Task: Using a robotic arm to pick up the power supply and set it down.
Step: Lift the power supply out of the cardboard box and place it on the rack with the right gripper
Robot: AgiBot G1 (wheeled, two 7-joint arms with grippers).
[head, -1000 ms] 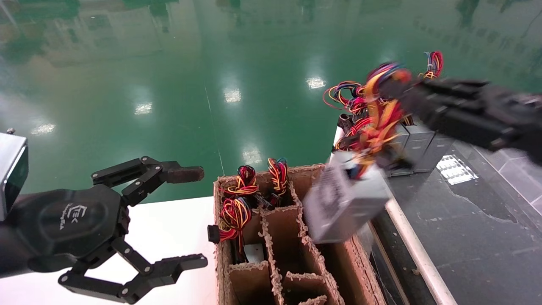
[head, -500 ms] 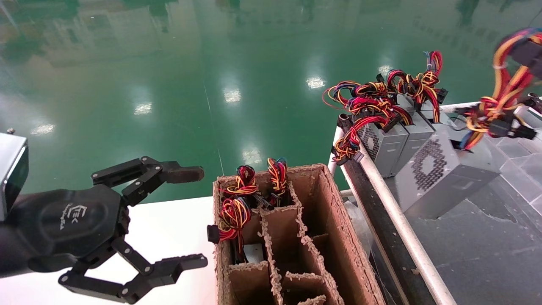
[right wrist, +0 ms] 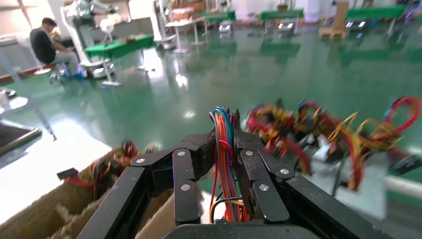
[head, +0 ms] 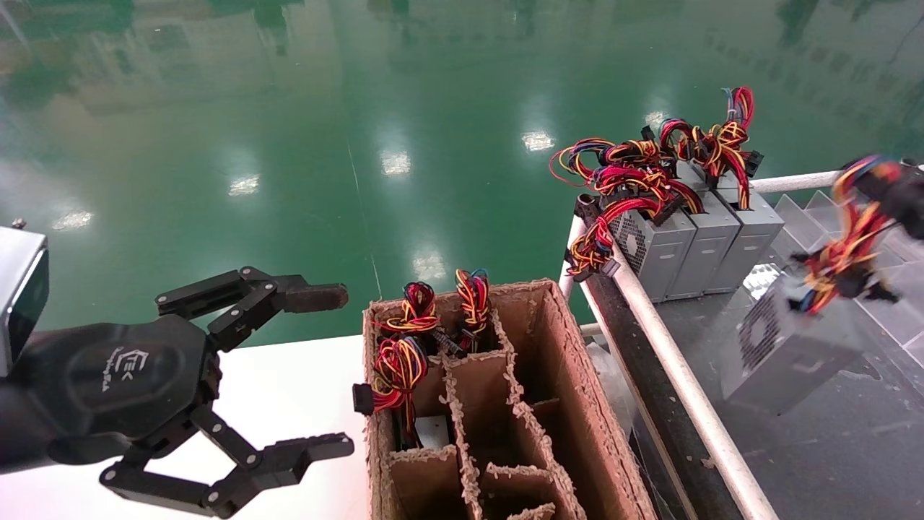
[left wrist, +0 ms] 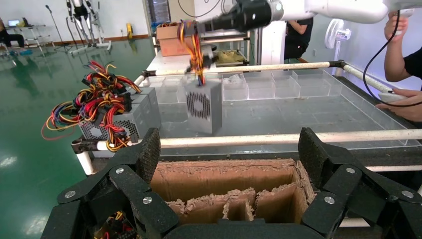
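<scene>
The power supply, a grey metal box with a fan grille, hangs tilted over the dark tray at the right. It dangles from its red-yellow-orange wire bundle. My right gripper at the far right edge is shut on those wires. In the right wrist view the wires run between the closed fingers of the right gripper. The left wrist view shows the box hanging under the right gripper. My left gripper stays open beside the cardboard box, its jaws wide apart and empty.
A brown cardboard divider box with wire bundles in its far cells stands in the middle. A white rail edges the dark tray. Three other grey units stand in a row at the tray's far corner. A person's hand rests by the tray.
The right gripper has carried the power supply from above the cardboard box to the right, over the rail, and lower over the dark tray. The left arm has not moved.
</scene>
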